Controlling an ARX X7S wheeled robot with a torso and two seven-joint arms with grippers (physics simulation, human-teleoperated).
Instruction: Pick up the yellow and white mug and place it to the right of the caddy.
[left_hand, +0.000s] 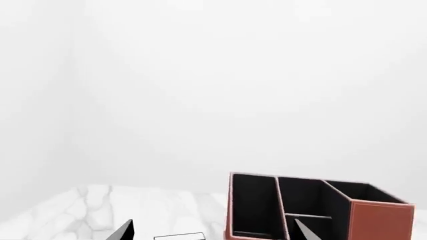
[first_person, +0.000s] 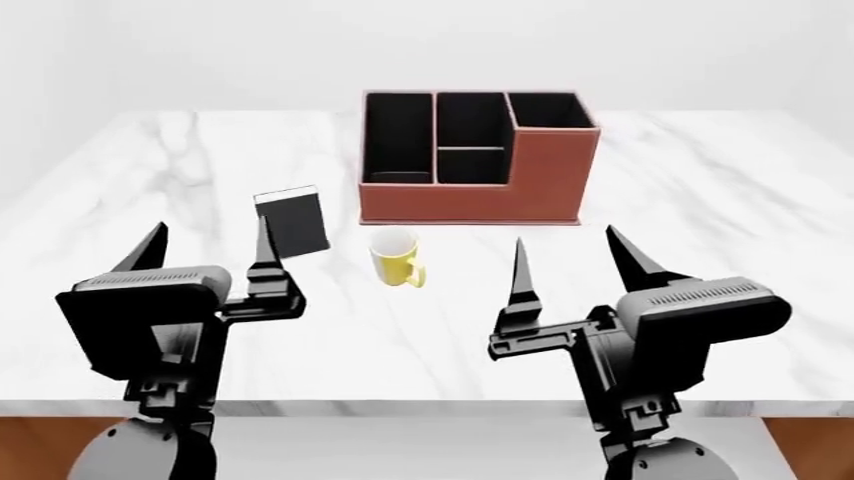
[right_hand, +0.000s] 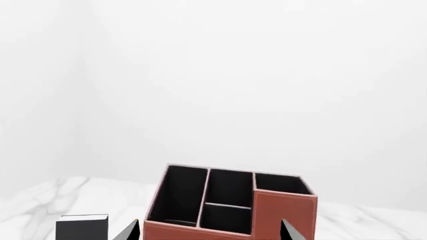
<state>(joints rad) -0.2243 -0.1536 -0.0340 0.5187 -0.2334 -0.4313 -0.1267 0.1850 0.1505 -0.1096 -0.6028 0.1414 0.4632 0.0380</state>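
Observation:
The yellow and white mug (first_person: 395, 257) stands upright on the marble table (first_person: 721, 200), just in front of the caddy's left half, handle toward me. The reddish-brown caddy (first_person: 481, 195) stands at the table's middle back; it also shows in the left wrist view (left_hand: 373, 217) and the right wrist view (right_hand: 287, 212). My left gripper (first_person: 207, 245) is open and empty, left of the mug. My right gripper (first_person: 574, 265) is open and empty, right of the mug. The mug is out of both wrist views.
A small black upright block (first_person: 292, 220) with a white top stands left of the caddy and behind-left of the mug, close to my left gripper's fingers; it shows in the right wrist view (right_hand: 81, 227) too. The table's front edge (first_person: 427, 408) runs near both arms.

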